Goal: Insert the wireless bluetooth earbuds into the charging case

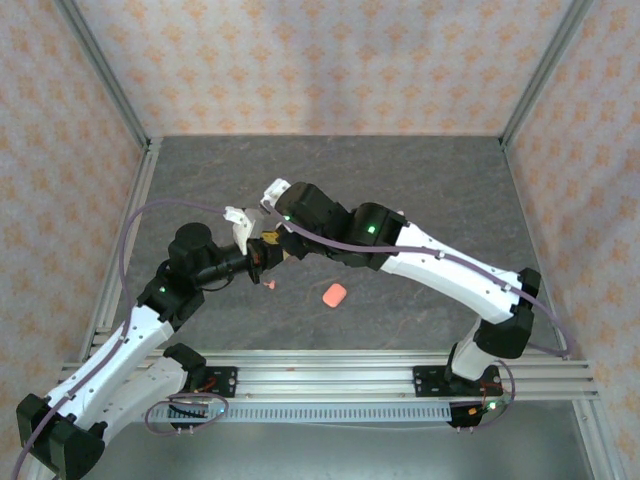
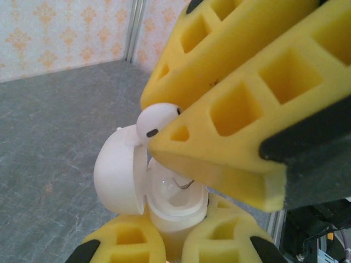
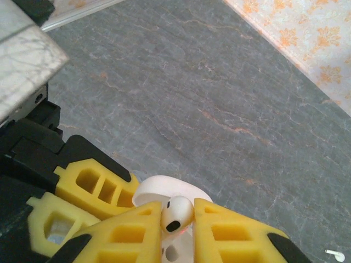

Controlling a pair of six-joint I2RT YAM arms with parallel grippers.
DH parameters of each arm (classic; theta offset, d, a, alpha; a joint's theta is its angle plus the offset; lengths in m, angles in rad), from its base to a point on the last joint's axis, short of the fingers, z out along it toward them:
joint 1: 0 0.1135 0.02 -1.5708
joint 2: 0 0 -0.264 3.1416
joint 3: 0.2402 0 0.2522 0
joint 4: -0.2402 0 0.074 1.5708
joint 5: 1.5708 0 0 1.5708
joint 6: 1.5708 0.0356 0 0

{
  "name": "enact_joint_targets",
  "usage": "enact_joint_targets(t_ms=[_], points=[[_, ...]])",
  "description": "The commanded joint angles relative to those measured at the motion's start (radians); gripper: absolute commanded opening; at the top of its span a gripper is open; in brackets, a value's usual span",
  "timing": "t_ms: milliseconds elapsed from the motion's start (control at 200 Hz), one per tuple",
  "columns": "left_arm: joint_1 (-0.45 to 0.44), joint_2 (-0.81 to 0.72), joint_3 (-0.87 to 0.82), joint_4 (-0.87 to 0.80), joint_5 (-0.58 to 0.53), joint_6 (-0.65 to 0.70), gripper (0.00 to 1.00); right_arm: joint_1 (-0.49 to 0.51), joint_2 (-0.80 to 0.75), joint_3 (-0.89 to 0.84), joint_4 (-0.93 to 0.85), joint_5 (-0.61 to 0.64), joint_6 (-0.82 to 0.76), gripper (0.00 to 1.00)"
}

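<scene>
From above, the two arms met near the middle of the worktop (image 1: 420, 180). At 5 o'clock from them lay one coral case (image 1: 334, 295), and at 6 o'clock one tiny coral earbud (image 1: 270, 287). The left wrist camera showed what the top view hid. The left fingers (image 2: 219, 235) were clamped around one white case (image 2: 175, 211), its lid (image 2: 118, 170) swung open at 9 o'clock. The right fingers (image 2: 236, 109) pinched one whitish earbud (image 2: 153, 120) just over the case's mouth; I cannot tell whether its stem touched the well. The right wrist view added a second whitish earbud lying loose (image 3: 334, 255) on the worktop at 4 o'clock.
</scene>
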Motion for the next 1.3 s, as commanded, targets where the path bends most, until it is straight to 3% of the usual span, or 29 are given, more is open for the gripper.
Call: enact_joint_targets(t_ms=[0,230,480,1296], points=[[-0.004,0.001,0.046,0.060,-0.002,0.000,0.00,0.006,0.048,0.037,-0.112,-0.070,0.003,0.19],[-0.004,0.005,0.046,0.053,-0.005,0.003,0.00,0.006,0.093,0.096,-0.175,-0.122,0.039,0.20],[-0.004,0.001,0.048,0.047,-0.006,0.005,0.00,-0.004,0.100,0.109,-0.209,-0.092,0.082,0.22],[-0.007,-0.004,0.048,0.046,-0.005,0.001,0.00,-0.044,0.052,0.089,-0.156,-0.149,0.225,0.28]])
